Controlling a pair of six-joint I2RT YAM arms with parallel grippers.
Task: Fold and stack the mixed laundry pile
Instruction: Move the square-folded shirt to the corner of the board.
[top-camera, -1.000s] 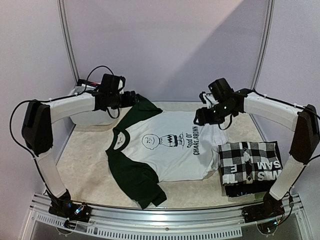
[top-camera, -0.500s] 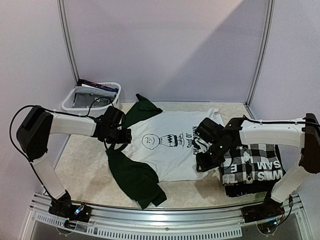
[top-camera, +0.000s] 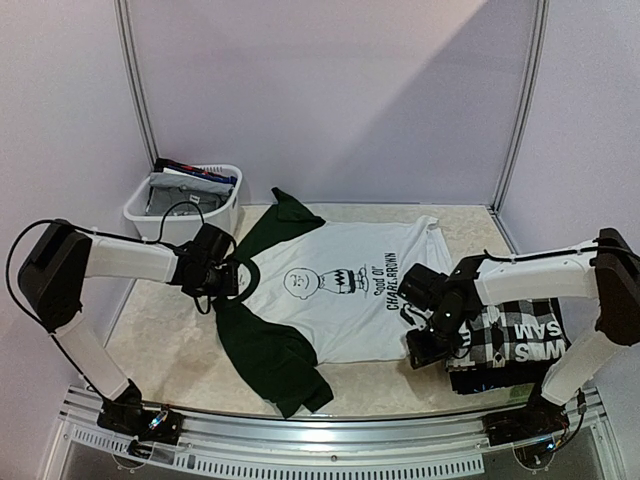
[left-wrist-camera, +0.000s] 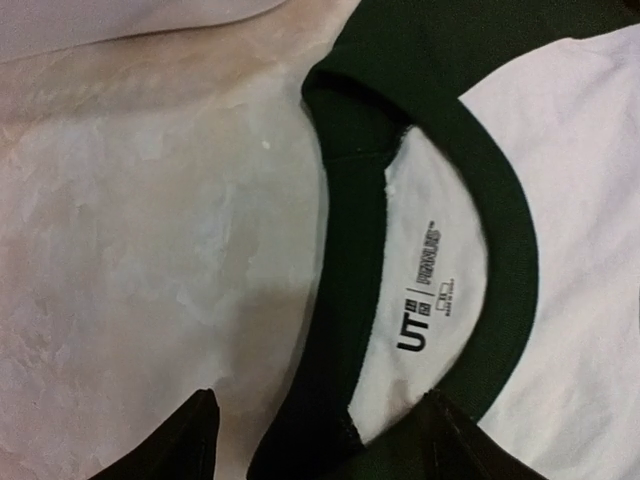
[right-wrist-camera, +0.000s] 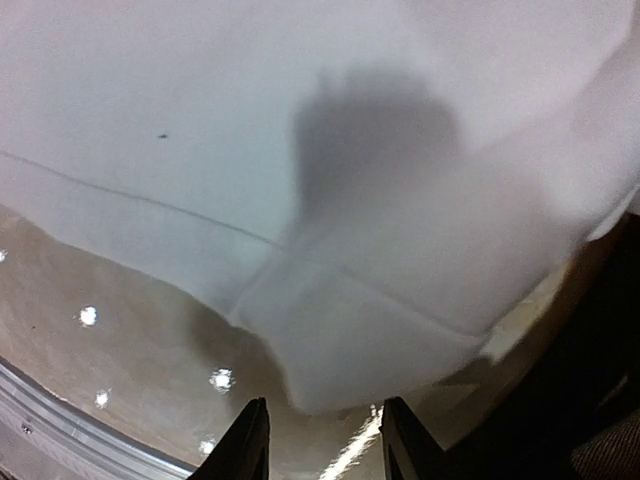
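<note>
A white T-shirt (top-camera: 340, 300) with dark green sleeves and a cartoon print lies spread flat in the middle of the table. My left gripper (top-camera: 228, 277) is low over its green collar (left-wrist-camera: 345, 300), and the left gripper (left-wrist-camera: 320, 445) is open with the collar edge between its fingers. My right gripper (top-camera: 418, 350) is at the shirt's near right hem corner (right-wrist-camera: 330, 350). The right gripper (right-wrist-camera: 322, 440) is open, and that corner lies just ahead of its tips. At the right is a folded stack: a checkered shirt (top-camera: 490, 325) on a black piece with white letters (top-camera: 535, 345).
A white plastic basket (top-camera: 225, 210) holding grey and blue garments (top-camera: 175, 190) stands at the back left by the wall. One green sleeve (top-camera: 270, 360) trails toward the front rail (top-camera: 320, 440). Walls close in the back and both sides.
Both arms have come down from the back of the table onto the T-shirt, the left to the collar and the right to the near hem corner. Both pairs of jaws stand narrower than before.
</note>
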